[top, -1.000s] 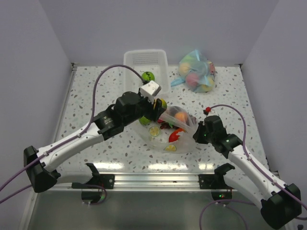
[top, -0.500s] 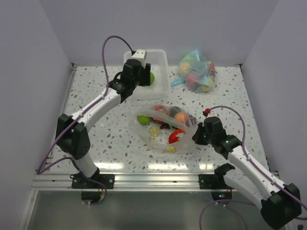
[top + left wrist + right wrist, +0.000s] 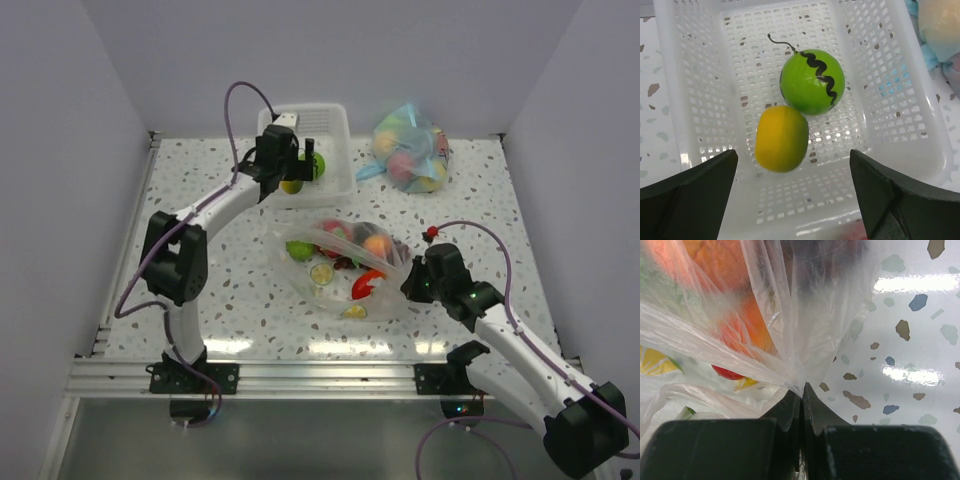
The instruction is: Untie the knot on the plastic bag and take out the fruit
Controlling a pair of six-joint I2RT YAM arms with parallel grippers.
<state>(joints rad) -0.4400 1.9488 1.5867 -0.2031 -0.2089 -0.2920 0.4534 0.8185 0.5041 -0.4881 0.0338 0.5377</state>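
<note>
Two fruits, a green watermelon (image 3: 811, 81) and a yellow lemon (image 3: 781, 138), lie touching in the white basket (image 3: 670, 100) at the desk's (image 3: 220, 300) far edge. Left tool (image 3: 300, 165): poised above them, jaws fully spread, holding nothing; the basket seems to be where unloaded fruit is collected. Right tool (image 3: 801, 390): clamped tight on a gathered fold of the plastic bag (image 3: 345, 275) at mid-desk, apparently to pin it and keep its mouth open. Remaining fruit (image 3: 377, 245): inside that bag. Blue-tinted bag (image 3: 410, 150): far right corner, apart from both tools.
</note>
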